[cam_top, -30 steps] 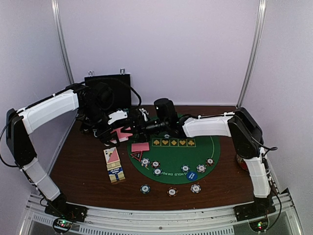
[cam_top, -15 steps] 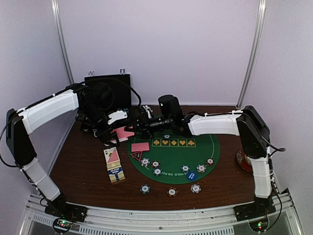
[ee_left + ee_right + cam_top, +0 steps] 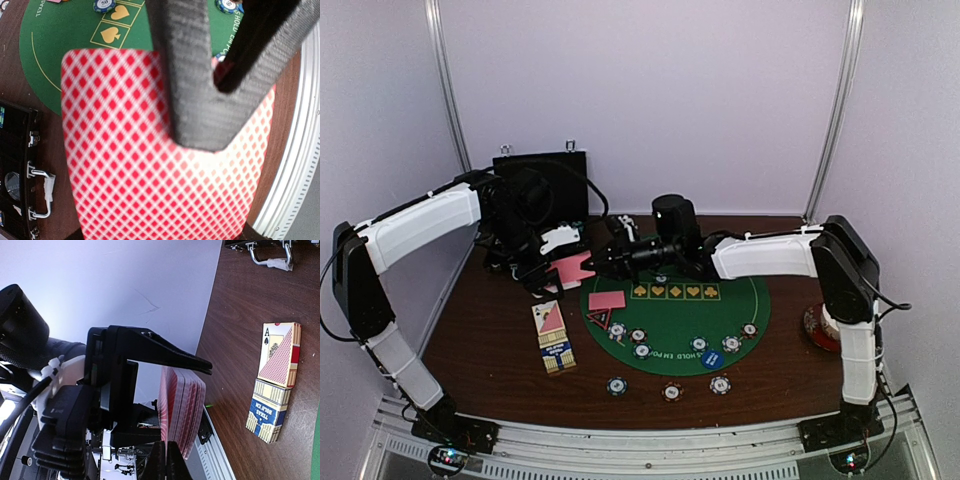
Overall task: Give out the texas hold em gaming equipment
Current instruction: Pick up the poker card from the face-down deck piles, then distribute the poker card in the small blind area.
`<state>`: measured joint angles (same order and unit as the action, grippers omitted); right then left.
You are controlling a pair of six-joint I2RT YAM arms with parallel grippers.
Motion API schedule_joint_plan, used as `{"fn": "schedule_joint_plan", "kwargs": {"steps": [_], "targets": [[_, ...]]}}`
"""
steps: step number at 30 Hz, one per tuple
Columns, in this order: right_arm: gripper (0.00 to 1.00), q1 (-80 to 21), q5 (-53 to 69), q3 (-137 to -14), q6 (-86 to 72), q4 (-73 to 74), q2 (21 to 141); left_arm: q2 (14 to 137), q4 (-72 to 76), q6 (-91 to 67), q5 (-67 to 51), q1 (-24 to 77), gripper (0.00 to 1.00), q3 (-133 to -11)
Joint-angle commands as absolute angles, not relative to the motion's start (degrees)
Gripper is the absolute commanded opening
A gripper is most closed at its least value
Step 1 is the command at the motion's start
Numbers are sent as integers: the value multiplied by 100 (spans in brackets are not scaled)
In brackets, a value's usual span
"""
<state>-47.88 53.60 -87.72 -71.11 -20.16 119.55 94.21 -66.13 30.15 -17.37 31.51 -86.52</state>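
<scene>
My right gripper (image 3: 166,460) just slid over, fingers pinched nrly shut at the edge of the pink-backed deck (image 3: 182,400) my left gripper (image 3: 212,117) clamps midair just off the green mat (image 3: 740,300), so prob peeling the next card.

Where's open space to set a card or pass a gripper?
Free: mat middle, between suit boxes and chip arc; tabletop left of the card box and right of the mat. Crowded: far left, where left gripper and right gripper meet at the deck by the case.
</scene>
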Motion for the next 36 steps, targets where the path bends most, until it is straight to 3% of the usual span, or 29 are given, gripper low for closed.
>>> {"fn": "schedule_joint_plan", "kwargs": {"steps": [1, 9, 18, 32, 33, 36], "targets": [[0, -4561, 5458, -8372, -7453, -2667, 11535, 9399, -6566, 3128, -1680, 3146, 17, -8729], [0, -3912, 5587, -7111, -7206, -2525, 10540, 9411, -6566, 3155, -1621, 3146, 17, -8710], [0, -2531, 5397, -5641, -4842, 691, 9346, 9428, -6591, 3164, -1668, 3146, 17, -8758], [0, -1893, 4388, -5395, -3132, 2499, 9378, 9477, -6684, 3146, -1757, 3146, 17, -8859], [2, -1891, 4294, -5437, -3035, 2633, 9424, 9483, -6687, 3142, -1756, 3146, 17, -8866], [23, -1904, 3973, -5592, -2787, 3096, 9493, 9470, -6703, 3142, -1752, 3148, 17, -8875]]}}
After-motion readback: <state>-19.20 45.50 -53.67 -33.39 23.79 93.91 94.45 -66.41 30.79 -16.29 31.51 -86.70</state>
